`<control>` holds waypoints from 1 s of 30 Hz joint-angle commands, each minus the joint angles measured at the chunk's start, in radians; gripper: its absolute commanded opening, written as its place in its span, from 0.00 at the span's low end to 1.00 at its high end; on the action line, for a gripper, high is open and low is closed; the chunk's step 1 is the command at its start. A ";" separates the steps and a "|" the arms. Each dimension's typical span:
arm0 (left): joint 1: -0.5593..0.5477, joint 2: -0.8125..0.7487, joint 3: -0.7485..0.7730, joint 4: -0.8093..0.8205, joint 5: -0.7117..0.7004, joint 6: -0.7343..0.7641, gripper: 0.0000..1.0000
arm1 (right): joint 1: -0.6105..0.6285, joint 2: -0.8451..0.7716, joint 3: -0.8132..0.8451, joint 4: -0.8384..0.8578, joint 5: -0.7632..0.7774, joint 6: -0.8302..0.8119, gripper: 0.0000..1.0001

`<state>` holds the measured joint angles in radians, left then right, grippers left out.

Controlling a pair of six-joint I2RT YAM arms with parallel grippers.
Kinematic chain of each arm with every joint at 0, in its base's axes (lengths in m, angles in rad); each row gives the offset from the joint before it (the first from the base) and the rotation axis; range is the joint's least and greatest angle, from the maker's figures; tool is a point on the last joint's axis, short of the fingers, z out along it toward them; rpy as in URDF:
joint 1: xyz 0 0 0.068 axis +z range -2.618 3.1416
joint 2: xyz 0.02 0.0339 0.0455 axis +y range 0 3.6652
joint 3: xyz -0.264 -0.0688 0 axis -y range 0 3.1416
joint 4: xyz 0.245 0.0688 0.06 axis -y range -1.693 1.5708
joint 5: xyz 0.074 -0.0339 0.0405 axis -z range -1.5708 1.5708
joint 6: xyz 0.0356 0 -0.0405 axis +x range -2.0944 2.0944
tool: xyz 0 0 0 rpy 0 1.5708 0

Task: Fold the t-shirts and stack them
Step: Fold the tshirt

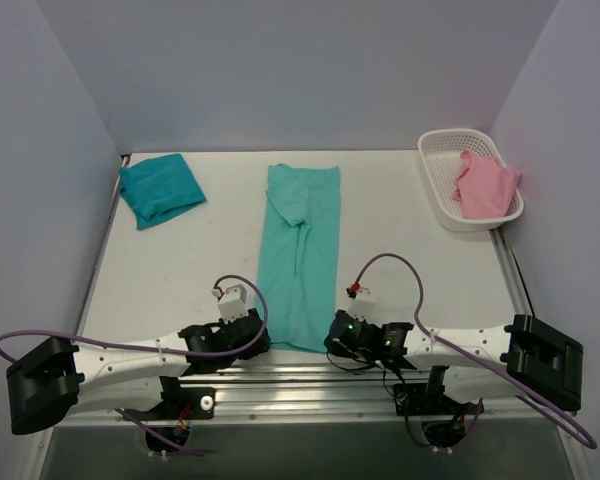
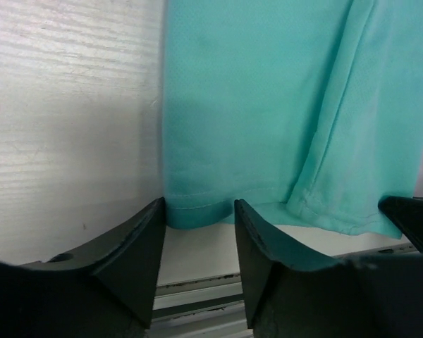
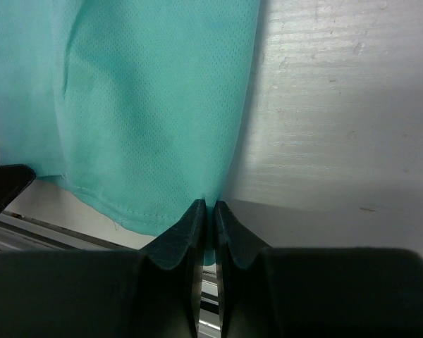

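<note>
The light mint t-shirt (image 1: 300, 250) lies in the middle of the table, folded lengthwise into a long strip, its hem at the near edge. My right gripper (image 3: 206, 204) is shut on the near right corner of that hem (image 3: 148, 105). My left gripper (image 2: 199, 204) stands open at the near left corner, with the hem's edge (image 2: 197, 211) between its fingertips, which are apart. In the top view the left gripper (image 1: 263, 340) and right gripper (image 1: 330, 340) flank the strip's near end. The darker teal t-shirt (image 1: 160, 188) sits folded at the back left.
A white basket (image 1: 435, 180) at the back right holds a pink cloth (image 1: 485, 185). The table's near edge and a metal rail (image 1: 300, 372) run just on the near side of both grippers. Grey walls close in the left, right and back sides.
</note>
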<state>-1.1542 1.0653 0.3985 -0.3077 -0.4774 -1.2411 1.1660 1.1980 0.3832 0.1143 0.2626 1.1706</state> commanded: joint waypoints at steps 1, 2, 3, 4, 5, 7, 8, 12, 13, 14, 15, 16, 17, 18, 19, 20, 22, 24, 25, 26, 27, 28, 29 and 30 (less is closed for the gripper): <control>-0.021 -0.010 -0.020 -0.073 -0.056 -0.092 0.50 | 0.003 -0.031 -0.020 -0.047 0.047 0.024 0.05; -0.024 -0.011 -0.020 -0.076 -0.059 -0.096 0.47 | 0.004 -0.034 -0.021 -0.048 0.049 0.026 0.02; -0.027 -0.013 -0.018 -0.082 -0.066 -0.109 0.45 | 0.004 -0.035 -0.024 -0.051 0.049 0.027 0.00; -0.033 -0.011 -0.017 -0.097 -0.067 -0.115 0.38 | 0.004 -0.037 -0.024 -0.057 0.049 0.027 0.00; -0.036 -0.008 -0.012 -0.106 -0.070 -0.129 0.36 | 0.003 -0.037 -0.024 -0.061 0.050 0.027 0.00; -0.047 -0.004 -0.003 -0.120 -0.076 -0.136 0.31 | 0.004 -0.041 -0.026 -0.068 0.050 0.029 0.00; -0.050 0.002 -0.001 -0.126 -0.081 -0.145 0.29 | 0.004 -0.044 -0.027 -0.070 0.050 0.031 0.00; -0.064 0.031 0.008 -0.133 -0.090 -0.158 0.20 | 0.006 -0.064 -0.038 -0.079 0.055 0.034 0.00; -0.070 0.039 0.011 -0.134 -0.095 -0.158 0.19 | 0.006 -0.069 -0.041 -0.080 0.055 0.037 0.00; -0.071 0.056 0.019 -0.134 -0.099 -0.161 0.17 | 0.006 -0.071 -0.046 -0.082 0.055 0.038 0.00; -0.075 0.065 0.022 -0.140 -0.102 -0.162 0.16 | 0.007 -0.074 -0.047 -0.085 0.055 0.040 0.00; -0.078 0.082 0.026 -0.142 -0.110 -0.167 0.15 | 0.009 -0.081 -0.052 -0.087 0.055 0.041 0.00; -0.087 0.090 0.034 -0.140 -0.115 -0.170 0.12 | 0.012 -0.083 -0.059 -0.088 0.056 0.046 0.00; -0.090 0.096 0.037 -0.140 -0.121 -0.170 0.12 | 0.014 -0.092 -0.061 -0.091 0.055 0.049 0.00; -0.093 0.102 0.042 -0.140 -0.122 -0.172 0.10 | 0.017 -0.098 -0.066 -0.093 0.056 0.054 0.00; -0.101 0.111 0.049 -0.140 -0.130 -0.173 0.03 | 0.023 -0.103 -0.069 -0.097 0.059 0.061 0.00; -0.108 0.119 0.057 -0.145 -0.133 -0.173 0.02 | 0.032 -0.123 -0.070 -0.110 0.067 0.072 0.00; -0.124 0.119 0.069 -0.156 -0.139 -0.175 0.02 | 0.052 -0.147 -0.072 -0.157 0.078 0.093 0.00; -0.131 0.117 0.075 -0.162 -0.141 -0.178 0.02 | 0.060 -0.158 -0.072 -0.171 0.090 0.101 0.00; -0.139 0.114 0.083 -0.174 -0.144 -0.182 0.02 | 0.069 -0.166 -0.072 -0.183 0.095 0.110 0.00; -0.160 0.113 0.101 -0.203 -0.148 -0.188 0.02 | 0.087 -0.185 -0.070 -0.212 0.099 0.129 0.00; -0.174 0.108 0.111 -0.220 -0.155 -0.207 0.02 | 0.098 -0.195 -0.069 -0.229 0.112 0.139 0.00; -0.188 0.107 0.123 -0.240 -0.159 -0.218 0.02 | 0.110 -0.204 -0.067 -0.244 0.118 0.152 0.00; -0.214 0.107 0.134 -0.282 -0.165 -0.228 0.02 | 0.122 -0.222 -0.067 -0.267 0.122 0.165 0.00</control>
<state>-1.3251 1.1748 0.4755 -0.4664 -0.6174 -1.4147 1.2587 1.0149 0.3176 -0.0353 0.3157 1.2713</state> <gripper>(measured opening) 0.038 0.005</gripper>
